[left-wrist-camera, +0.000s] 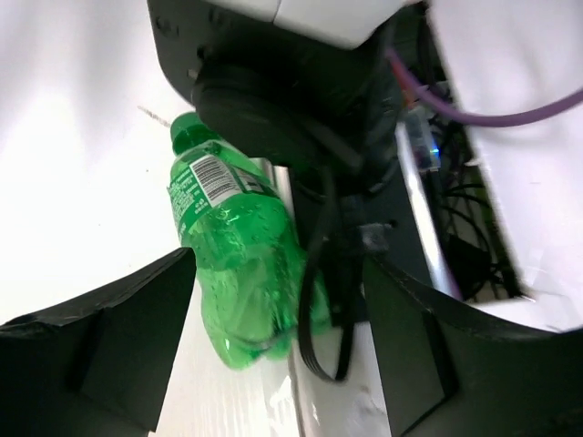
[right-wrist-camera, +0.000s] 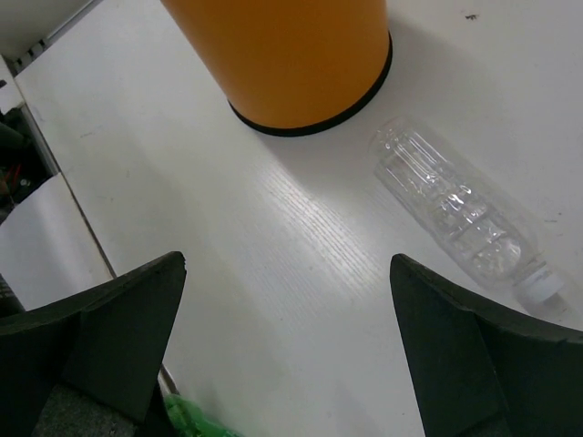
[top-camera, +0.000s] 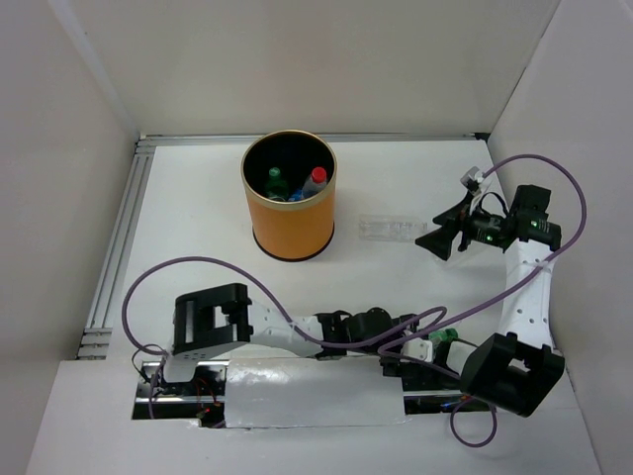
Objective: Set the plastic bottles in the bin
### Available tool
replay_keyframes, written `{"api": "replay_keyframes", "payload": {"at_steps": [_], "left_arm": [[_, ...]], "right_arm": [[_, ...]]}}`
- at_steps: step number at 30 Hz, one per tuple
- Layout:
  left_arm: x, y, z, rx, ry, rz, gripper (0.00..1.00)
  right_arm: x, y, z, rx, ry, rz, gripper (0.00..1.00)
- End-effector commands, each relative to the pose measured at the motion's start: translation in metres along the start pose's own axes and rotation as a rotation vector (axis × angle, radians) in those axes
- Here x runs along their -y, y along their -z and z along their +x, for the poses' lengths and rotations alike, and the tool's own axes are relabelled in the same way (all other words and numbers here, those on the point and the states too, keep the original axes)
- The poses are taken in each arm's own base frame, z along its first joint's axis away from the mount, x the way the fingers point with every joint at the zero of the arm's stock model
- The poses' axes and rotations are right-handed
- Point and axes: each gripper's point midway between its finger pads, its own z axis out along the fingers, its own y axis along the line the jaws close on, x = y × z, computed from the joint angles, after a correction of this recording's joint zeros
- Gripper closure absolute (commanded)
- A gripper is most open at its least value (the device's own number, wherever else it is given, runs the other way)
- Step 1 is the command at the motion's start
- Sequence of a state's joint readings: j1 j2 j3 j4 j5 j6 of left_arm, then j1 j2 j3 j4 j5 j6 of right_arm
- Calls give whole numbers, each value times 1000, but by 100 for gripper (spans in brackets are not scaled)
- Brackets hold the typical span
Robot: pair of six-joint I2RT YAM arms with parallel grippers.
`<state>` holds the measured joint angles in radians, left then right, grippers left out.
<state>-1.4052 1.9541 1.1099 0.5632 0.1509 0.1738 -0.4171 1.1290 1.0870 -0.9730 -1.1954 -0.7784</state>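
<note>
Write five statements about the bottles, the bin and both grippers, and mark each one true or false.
1. The tall orange cylindrical bin stands upright and holds bottles. True.
2. The clear plastic bottle stands upright. False: it lies on its side, right of the bin.
3. The right gripper is shut on the clear bottle. False: it is open and holds nothing.
4. A green plastic bottle lies on its side before the open left gripper. True.
5. The clear bottle touches the bin. False: bare table shows between them.
</note>
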Motion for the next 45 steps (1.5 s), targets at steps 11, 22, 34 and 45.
{"api": "replay_keyframes", "payload": {"at_steps": [11, 22, 34, 45], "left_arm": [[-51, 97, -76, 214, 188, -229, 15], [-83, 20, -33, 150, 304, -361, 20], [-22, 16, -22, 91, 332, -66, 19], [-4, -16, 31, -101, 306, -35, 22]], "right_arm": [[-17, -1, -5, 55, 28, -72, 0], [-36, 8, -7, 54, 77, -54, 0], [-29, 3, 10, 33, 39, -49, 0], [-24, 2, 10, 33, 37, -36, 0]]}}
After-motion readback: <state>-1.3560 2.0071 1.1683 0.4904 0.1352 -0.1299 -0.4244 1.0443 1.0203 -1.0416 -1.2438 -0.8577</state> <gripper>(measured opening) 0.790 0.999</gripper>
